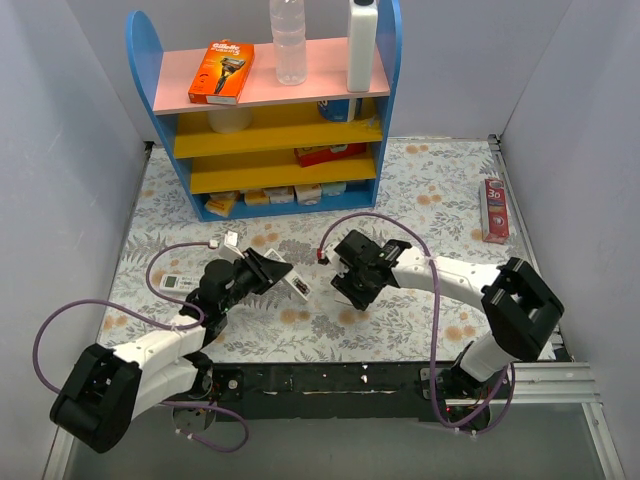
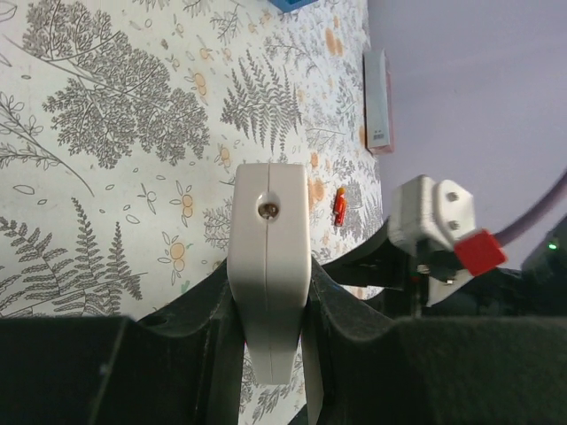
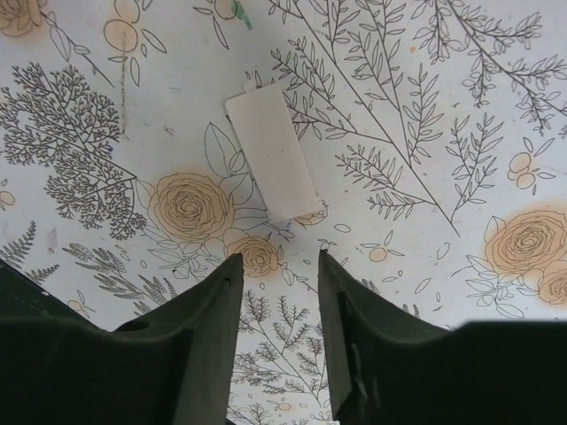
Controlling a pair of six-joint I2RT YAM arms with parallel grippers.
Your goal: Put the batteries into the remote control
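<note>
Remote control (image 2: 268,266) clenched in left jaws over the middle of the counter (image 1: 420,200), toward its near edge; right jaws released, empty, above loose cover plate (image 3: 271,155); batteries unseen, loading judged unfinished.

Left hand (image 2: 270,297) clamps, seemingly, the remote control (image 2: 268,226); right hand (image 3: 279,266) hovers spread.

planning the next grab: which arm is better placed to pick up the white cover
Right: the right pincer is open, lined up with the cover; the left pincer is shut on the remote.
</note>
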